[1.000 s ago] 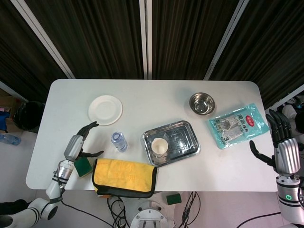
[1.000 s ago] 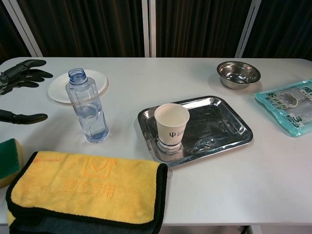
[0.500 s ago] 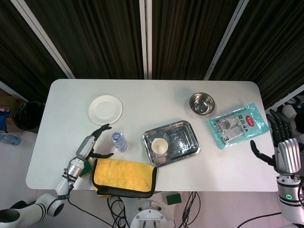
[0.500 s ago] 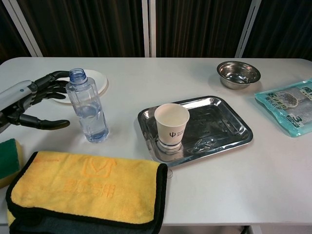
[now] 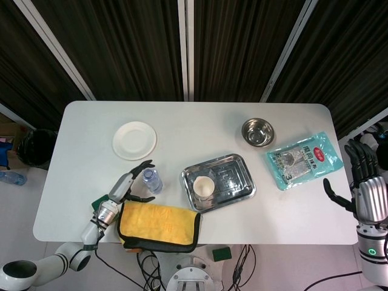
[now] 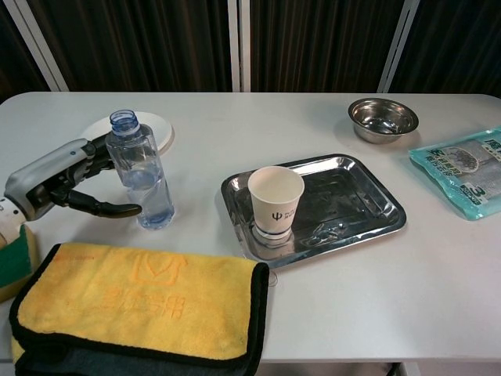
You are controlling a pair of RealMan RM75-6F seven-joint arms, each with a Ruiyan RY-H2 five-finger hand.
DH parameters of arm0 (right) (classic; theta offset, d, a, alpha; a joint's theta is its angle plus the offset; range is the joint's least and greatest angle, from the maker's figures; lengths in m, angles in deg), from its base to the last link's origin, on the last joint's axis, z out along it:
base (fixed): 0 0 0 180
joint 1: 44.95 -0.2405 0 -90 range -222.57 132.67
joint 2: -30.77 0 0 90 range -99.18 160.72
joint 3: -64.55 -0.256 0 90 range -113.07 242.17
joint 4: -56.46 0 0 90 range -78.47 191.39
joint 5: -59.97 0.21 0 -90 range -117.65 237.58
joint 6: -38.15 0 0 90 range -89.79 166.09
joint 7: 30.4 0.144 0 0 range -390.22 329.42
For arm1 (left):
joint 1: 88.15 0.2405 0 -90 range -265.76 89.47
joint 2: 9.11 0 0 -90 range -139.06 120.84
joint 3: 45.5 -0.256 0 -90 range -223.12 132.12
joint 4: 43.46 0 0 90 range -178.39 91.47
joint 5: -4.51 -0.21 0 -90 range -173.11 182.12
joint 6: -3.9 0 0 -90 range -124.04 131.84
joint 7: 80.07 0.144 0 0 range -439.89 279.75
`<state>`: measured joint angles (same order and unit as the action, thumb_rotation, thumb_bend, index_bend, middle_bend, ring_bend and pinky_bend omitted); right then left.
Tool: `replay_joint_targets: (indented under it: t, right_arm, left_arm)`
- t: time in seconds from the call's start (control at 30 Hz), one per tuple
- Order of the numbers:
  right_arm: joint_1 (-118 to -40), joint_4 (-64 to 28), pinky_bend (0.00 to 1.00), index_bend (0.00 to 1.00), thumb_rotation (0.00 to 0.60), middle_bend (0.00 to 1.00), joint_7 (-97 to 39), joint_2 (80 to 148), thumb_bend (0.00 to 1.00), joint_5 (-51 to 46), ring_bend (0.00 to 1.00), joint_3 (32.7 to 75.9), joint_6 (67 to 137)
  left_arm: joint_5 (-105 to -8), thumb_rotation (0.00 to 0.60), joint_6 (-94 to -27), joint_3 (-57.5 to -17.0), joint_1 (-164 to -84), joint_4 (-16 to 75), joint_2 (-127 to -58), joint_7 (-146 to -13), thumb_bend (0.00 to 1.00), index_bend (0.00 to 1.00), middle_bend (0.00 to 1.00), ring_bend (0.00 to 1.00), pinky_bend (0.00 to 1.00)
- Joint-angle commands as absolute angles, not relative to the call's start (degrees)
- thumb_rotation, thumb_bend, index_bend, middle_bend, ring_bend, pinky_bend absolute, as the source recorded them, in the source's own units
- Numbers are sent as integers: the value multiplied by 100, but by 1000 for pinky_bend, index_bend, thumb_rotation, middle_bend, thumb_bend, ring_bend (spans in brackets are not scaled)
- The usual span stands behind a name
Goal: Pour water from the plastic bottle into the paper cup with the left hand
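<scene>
A clear uncapped plastic bottle [image 6: 142, 170] with some water in it stands upright on the white table, also seen from above as the bottle [image 5: 151, 180]. My left hand [image 6: 69, 182] is right beside it on its left, fingers spread around the bottle's sides without closing; in the head view the left hand [image 5: 129, 185] lies just left of the bottle. A white paper cup [image 6: 275, 199] stands upright in the steel tray [image 6: 368, 205], to the bottle's right; the cup [image 5: 203, 186] looks empty. My right hand [image 5: 362, 185] hangs open off the table's right edge.
A folded yellow cloth [image 6: 141, 309] lies at the front, just below my left hand. A green sponge [image 6: 13, 262] sits at the front left. A white plate [image 5: 134, 140] lies behind the bottle. A steel bowl [image 6: 383, 118] and a teal packet [image 6: 468, 171] are at the right.
My left hand has moved right across the table until its spread fingers flank the bottle. The bottle, cup and right hand have stayed put.
</scene>
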<state>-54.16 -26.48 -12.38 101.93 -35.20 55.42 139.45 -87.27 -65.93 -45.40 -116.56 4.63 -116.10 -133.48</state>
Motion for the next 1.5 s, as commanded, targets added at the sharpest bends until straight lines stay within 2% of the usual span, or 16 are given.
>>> replay_joint_targets:
  t: [0.03, 0.3, 0.73, 1.03, 1.5]
  right_arm:
    - [-5401, -2648, 0, 0, 600, 0, -1220, 10177, 338, -3521, 0, 5546, 13960]
    - [-5367, -2619, 0, 0, 600, 0, -1283, 10171, 338, -3602, 0, 5552, 14066]
    - [-5369, -2511, 0, 0, 600, 0, -1317, 10229, 339, -3556, 0, 5543, 14032]
    - [-5370, -2480, 0, 0, 600, 0, -1293, 10235, 338, -3533, 0, 5542, 14009]
    - [-5367, -2420, 0, 0, 600, 0, -1248, 10255, 339, -3492, 0, 5541, 13974]
  left_arm:
    - [-8685, 569, -6517, -4537, -11697, 385, -11673, -13443, 69, 97, 193, 117, 156]
    - [-8638, 575, -6523, -4487, -11773, 333, -11769, -13926, 68, 193, 268, 159, 184]
    - [-8527, 600, -6293, -4435, -11927, 410, -11766, -14354, 68, 288, 306, 183, 208]
    - [-8460, 600, -6179, -4381, -12019, 533, -11725, -14615, 141, 349, 374, 251, 279]
    - [-8438, 600, -5971, -4429, -12115, 688, -11601, -14936, 275, 486, 444, 293, 314]
